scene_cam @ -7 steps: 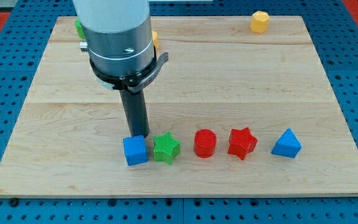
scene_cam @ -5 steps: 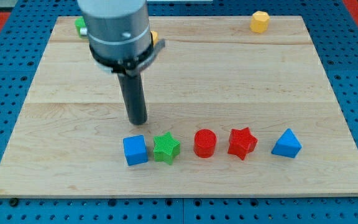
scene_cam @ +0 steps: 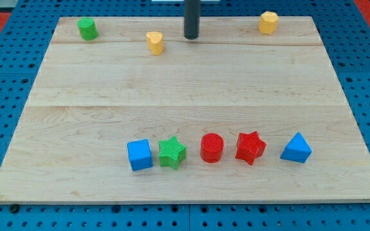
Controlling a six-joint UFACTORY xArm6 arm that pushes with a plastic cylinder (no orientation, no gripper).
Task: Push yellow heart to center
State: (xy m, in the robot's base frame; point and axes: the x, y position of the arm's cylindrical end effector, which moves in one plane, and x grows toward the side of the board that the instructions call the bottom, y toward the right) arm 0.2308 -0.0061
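Observation:
The yellow heart [scene_cam: 154, 43] lies near the view's top, left of the middle of the wooden board [scene_cam: 185, 83]. My tip [scene_cam: 191, 36] is at the view's top, a short way to the right of the heart and slightly above it, not touching it. Only the lower part of the rod shows.
A green cylinder [scene_cam: 87, 28] sits at the top left and a yellow hexagon [scene_cam: 268, 22] at the top right. Along the bottom runs a row: blue cube [scene_cam: 139, 154], green star [scene_cam: 171, 153], red cylinder [scene_cam: 212, 147], red star [scene_cam: 250, 147], blue triangle [scene_cam: 296, 148].
My tip has moved from beside the blue cube at the bottom up to the top of the board, right of the yellow heart. The arm's body has left the view. No block moved.

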